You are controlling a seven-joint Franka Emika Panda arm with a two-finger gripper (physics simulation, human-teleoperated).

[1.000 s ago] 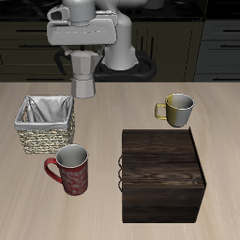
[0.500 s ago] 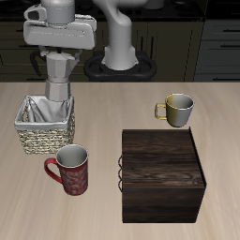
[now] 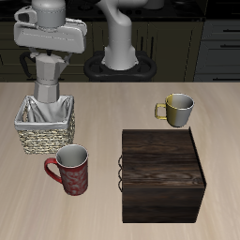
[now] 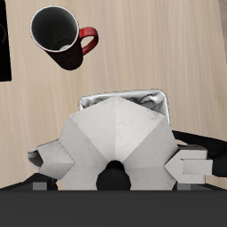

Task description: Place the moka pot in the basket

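Note:
My gripper [image 3: 47, 58] is shut on the moka pot [image 3: 47, 82], a silver faceted pot, and holds it upright right above the basket [image 3: 44, 133]. The pot's base hangs at about the height of the basket's back rim. The basket is woven wicker with a pale cloth lining and stands near the table's edge beside the red mug. In the wrist view the pot [image 4: 115, 133] fills the frame between my fingers [image 4: 191, 164], and the basket's lined rim [image 4: 163, 96] shows just behind it. The pot's black handle and knob are visible.
A red patterned mug [image 3: 70, 169] stands in front of the basket; it also shows in the wrist view [image 4: 60, 37]. A dark wooden box [image 3: 161, 173] sits near the table's front edge. A metallic mug with a yellow handle [image 3: 177, 109] stands behind the box.
My gripper has carried the moka pot sideways from behind the table's middle to a place over the basket, and slightly lower.

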